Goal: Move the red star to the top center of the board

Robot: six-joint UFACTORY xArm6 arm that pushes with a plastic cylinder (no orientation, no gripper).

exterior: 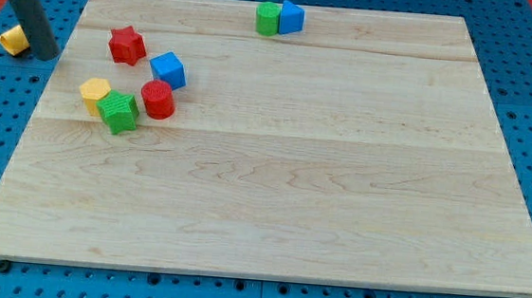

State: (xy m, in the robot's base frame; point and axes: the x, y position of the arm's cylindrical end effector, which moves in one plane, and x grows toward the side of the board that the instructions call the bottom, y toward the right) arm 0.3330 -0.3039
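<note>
The red star (127, 45) lies at the upper left of the wooden board (274, 169). My tip (47, 56) is off the board's left edge, left of the red star and a short gap away from it. A blue cube (169, 69) sits just right of the star. A red cylinder (157, 99) lies below the blue cube. A green star (118, 112) and a yellow block (94, 93) touch each other lower left of the cylinder.
A green block (268, 19) and a blue block (292, 17) sit side by side at the board's top centre. A yellow block (13, 40) lies off the board at the view's left, beside my rod. Blue pegboard surrounds the board.
</note>
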